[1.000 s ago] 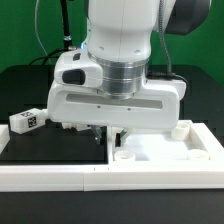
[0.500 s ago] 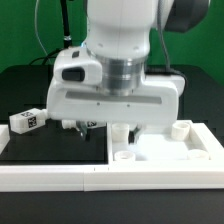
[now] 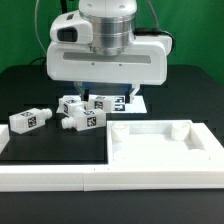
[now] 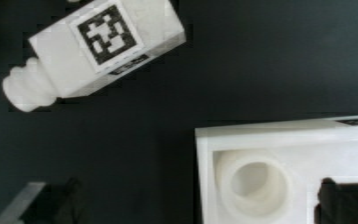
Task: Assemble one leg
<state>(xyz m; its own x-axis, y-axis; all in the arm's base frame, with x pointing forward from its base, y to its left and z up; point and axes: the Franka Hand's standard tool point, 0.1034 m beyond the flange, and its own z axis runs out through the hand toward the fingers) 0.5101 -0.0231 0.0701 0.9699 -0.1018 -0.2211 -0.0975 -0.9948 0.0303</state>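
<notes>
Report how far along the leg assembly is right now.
Done: nothing looks mounted. The legs lie loose on the black table, and the panel shows an empty corner hole.
In hand: nothing. The gripper is open, raised over the table, with one leg in its wrist view.
Left: grasp a leg and seat its peg in the panel.

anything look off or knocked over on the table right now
Nothing looks damaged or spilled. The legs lie on their sides at mixed angles on the black table, a lone leg apart toward the exterior view's left; normal for loose parts.
</notes>
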